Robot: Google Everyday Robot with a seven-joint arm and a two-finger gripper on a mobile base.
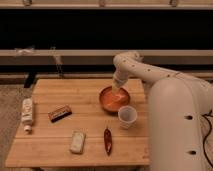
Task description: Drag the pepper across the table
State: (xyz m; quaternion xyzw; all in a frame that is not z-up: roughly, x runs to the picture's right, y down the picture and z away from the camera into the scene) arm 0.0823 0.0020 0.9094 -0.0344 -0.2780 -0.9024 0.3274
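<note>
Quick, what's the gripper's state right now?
Gripper: over the orange-red bowl, open or closed cannot be told; the pepper lies apart on the table, not held.

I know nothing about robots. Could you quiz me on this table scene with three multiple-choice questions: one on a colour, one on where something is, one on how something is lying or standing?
1. The bowl is:
A. blue
B. green
C. orange-red

2. The pepper lies:
A. on the table near its front edge, beside the pale packet
B. in the bowl
C. on the floor

3. The white bottle is:
A. standing upright
B. lying on its side
C. standing upside down

Answers:
1 C: its rim and inside show orange-red.
2 A: it rests on the wood, while the gripper hangs over the bowl, away from it.
3 B: its long side rests flat on the table.
</note>
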